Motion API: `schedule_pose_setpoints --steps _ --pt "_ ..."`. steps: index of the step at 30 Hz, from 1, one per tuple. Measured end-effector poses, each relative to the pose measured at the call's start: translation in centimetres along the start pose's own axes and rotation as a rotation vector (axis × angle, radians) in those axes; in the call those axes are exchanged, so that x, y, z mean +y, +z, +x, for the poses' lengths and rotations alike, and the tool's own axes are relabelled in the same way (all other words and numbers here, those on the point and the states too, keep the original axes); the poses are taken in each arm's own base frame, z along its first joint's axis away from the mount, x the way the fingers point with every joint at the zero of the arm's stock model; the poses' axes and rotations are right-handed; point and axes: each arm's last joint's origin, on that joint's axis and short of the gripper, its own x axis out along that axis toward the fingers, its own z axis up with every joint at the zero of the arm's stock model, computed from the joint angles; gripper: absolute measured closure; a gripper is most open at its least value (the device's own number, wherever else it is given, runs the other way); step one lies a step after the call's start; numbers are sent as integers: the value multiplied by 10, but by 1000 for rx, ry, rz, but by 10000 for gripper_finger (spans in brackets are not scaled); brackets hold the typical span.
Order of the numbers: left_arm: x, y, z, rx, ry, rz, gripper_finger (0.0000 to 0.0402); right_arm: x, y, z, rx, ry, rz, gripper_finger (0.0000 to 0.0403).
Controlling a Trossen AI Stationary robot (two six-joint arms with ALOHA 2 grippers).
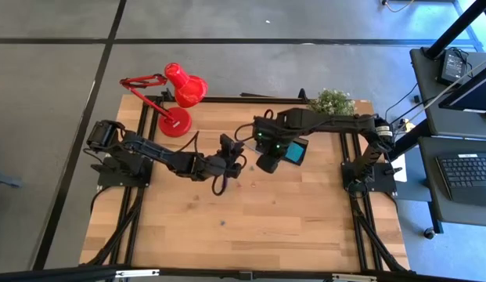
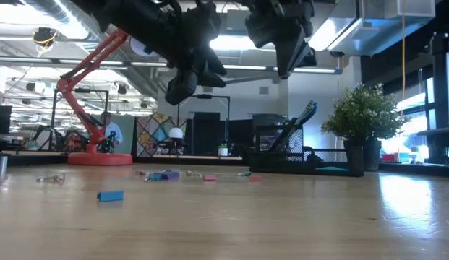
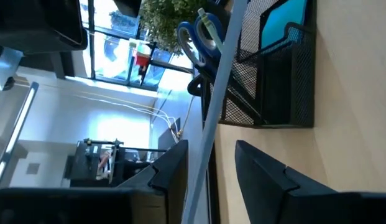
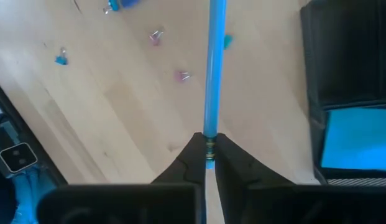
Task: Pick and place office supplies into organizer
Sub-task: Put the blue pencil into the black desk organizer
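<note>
Over table [image 1: 305,227], right claw [image 4: 209,149] pinches blue pencil [image 4: 215,68].

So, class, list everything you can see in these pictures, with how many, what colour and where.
Table: one, light wood, under everything.
Lamp: one, red, far left of the table.
Potted plant: one, green, far edge near the right arm.
Organizer: one, black mesh, mid-table near the plant.
Sticky-note pad: one, teal, in the organizer.
Scissors: one pair, blue handles, upright in the organizer.
Pencil: one, bluish, held above the table.
Small bits: several, blue, pink, silvery, scattered on the wood.
Left gripper: open, fingers either side of the pencil.
Right gripper: shut on the pencil's end.
</note>
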Motion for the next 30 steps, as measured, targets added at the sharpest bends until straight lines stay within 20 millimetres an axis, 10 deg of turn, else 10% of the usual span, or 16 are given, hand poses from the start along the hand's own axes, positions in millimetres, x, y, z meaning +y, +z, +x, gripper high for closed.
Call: schedule_pose_setpoints --steps 12,30 --pt "3 -5 6 26 5 -12 278 6 -3 1 14 35 -14 383" --pt "-4 -8 4 43 -46 27 385 6 -3 1 13 35 -26 383"
